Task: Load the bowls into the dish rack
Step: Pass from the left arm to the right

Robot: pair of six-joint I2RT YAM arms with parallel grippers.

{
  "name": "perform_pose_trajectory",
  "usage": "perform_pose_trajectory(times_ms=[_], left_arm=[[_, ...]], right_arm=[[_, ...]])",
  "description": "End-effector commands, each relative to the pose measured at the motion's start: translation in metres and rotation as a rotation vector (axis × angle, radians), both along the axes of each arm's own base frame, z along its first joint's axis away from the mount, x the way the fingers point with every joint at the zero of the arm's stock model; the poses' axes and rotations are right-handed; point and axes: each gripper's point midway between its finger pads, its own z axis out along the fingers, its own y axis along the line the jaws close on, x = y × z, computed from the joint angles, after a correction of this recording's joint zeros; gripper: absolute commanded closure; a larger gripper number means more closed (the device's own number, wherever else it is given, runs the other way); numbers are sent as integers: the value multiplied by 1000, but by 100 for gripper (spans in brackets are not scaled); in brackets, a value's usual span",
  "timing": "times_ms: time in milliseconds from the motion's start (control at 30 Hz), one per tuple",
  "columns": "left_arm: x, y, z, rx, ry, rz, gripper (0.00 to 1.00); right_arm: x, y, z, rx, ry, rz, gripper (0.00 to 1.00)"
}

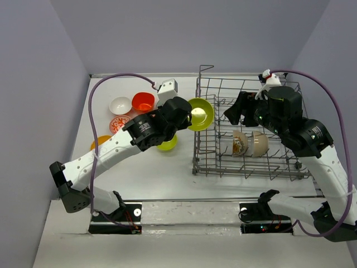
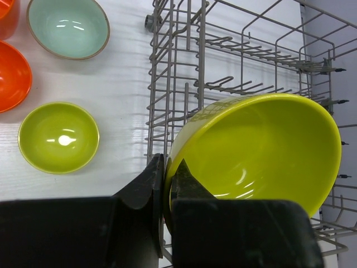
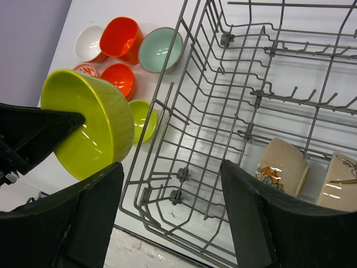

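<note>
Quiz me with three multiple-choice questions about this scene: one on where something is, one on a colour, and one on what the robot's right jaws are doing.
1. Where are the two beige bowls?
A) outside the rack
B) standing inside the dish rack
C) in the right jaws

2. What colour is the bowl pinched by the left jaws?
A) white
B) red-orange
C) lime green

3. How do the right jaws stand?
A) open, holding nothing
B) shut on a bowl
C) shut on a rack wire

Answers:
1 B: they lean on edge among the rack's wires.
2 C: the left wrist view shows its lime green rim between the jaws.
3 A: the right wrist view shows a wide gap with nothing gripped.
</note>
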Motion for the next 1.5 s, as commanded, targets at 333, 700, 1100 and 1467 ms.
perform_pose_trajectory(times_ms=[333, 700, 1100, 1467], left_arm=[[6, -30, 34, -70, -62, 0, 100], [4, -64, 29, -57, -54, -49, 100], [-1, -85, 29, -58, -57, -82, 100], [-2, -91, 22, -41, -52, -96, 100]], right_arm=[[0, -1, 1, -21, -25, 9, 25], [15, -5, -24, -79, 1, -47, 27], [27, -13, -40, -140, 13, -103, 40], [33, -16, -42, -158, 5, -128, 55]])
